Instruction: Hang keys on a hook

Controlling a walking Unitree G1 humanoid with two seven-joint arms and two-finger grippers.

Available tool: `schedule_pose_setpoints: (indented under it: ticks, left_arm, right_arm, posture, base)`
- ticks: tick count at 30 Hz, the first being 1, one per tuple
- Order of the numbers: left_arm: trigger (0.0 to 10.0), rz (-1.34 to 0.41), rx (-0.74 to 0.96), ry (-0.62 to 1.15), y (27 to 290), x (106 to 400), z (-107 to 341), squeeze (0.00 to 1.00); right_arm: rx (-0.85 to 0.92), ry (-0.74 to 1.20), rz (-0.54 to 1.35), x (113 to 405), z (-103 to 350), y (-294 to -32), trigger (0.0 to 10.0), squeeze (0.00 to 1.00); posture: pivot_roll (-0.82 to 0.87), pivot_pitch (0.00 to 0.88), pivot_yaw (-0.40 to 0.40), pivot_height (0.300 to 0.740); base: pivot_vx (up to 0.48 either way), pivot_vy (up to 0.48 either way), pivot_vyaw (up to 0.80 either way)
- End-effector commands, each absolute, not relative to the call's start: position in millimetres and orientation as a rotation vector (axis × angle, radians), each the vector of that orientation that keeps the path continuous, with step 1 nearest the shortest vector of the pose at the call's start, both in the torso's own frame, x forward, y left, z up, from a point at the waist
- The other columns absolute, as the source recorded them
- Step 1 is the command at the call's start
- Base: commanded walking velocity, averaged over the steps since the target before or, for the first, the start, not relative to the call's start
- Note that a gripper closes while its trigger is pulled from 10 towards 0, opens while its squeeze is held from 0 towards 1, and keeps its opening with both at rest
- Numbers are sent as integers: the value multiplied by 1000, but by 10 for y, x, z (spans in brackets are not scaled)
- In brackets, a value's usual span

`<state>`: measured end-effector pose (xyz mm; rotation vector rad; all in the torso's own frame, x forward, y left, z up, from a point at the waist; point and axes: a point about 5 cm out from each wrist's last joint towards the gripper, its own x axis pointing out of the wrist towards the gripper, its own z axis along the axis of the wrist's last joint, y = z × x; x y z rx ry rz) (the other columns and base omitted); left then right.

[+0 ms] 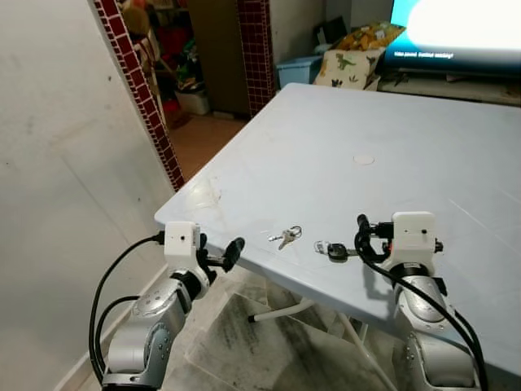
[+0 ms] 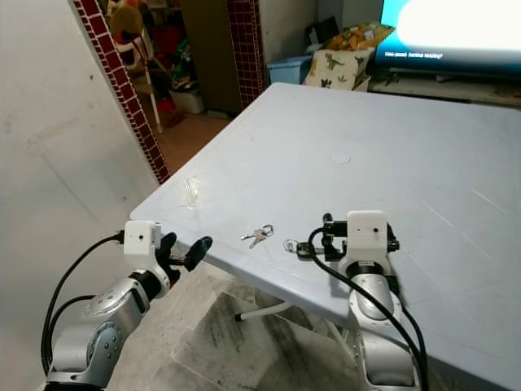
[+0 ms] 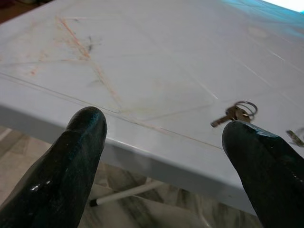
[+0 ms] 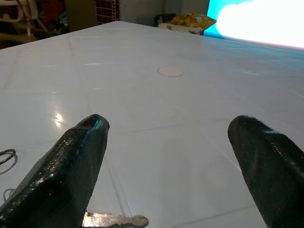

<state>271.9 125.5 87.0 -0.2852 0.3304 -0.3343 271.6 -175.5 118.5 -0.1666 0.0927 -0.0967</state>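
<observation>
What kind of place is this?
Probably a lived-in home room: a lit TV screen, a dinosaur-print cushion beside it, and a white plastic table on a tiled floor.

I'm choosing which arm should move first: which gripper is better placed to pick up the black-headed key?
Right. The right gripper hovers open over the table, right beside the black-headed key. The left gripper sits off the table's corner, farther away.

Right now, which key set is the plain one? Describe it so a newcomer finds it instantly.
Start at the big white table and go to its near edge between the two grippers. The small brass keys on a silver ring lie there, nearer the left gripper. Unlike the neighbouring set with a black fob by the right gripper, it has no fob.
</observation>
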Motion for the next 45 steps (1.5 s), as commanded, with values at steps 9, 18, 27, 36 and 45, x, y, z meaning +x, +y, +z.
schedule_pose_setpoints:
  ticks: [9, 18, 27, 36, 45]
  left_arm:
    - [10000, -330, -258, 329, 1288, 2739, 912, 0]
    - [10000, -342, -240, 329, 1292, 2746, 917, 0]
    - [10000, -340, -237, 339, 1292, 2750, 904, 0]
    - [10000, -354, -227, 340, 1276, 2747, 907, 0]
    - [10000, -368, -227, 350, 1245, 2737, 892, 0]
  right_arm:
    - [-183, 65, -110, 2733, 1248, -1756, 10000, 0]
    - [-183, 70, -120, 2721, 1239, -1754, 10000, 0]
    - [-201, 70, -151, 2720, 1247, -1792, 10000, 0]
    - [-208, 71, -166, 2720, 1249, -1804, 10000, 0]
    - [-201, 93, -173, 2729, 1228, -1805, 10000, 0]
  posture:
    - [-76, 0, 126, 740]
    - [-77, 0, 133, 740]
    - [-78, 0, 137, 740]
    - [-78, 0, 137, 740]
    - [-78, 0, 135, 740]
  base:
    - [0, 240, 0]
    - [0, 480, 0]
    - [0, 160, 0]
    - [0, 0, 0]
    - [0, 0, -378]
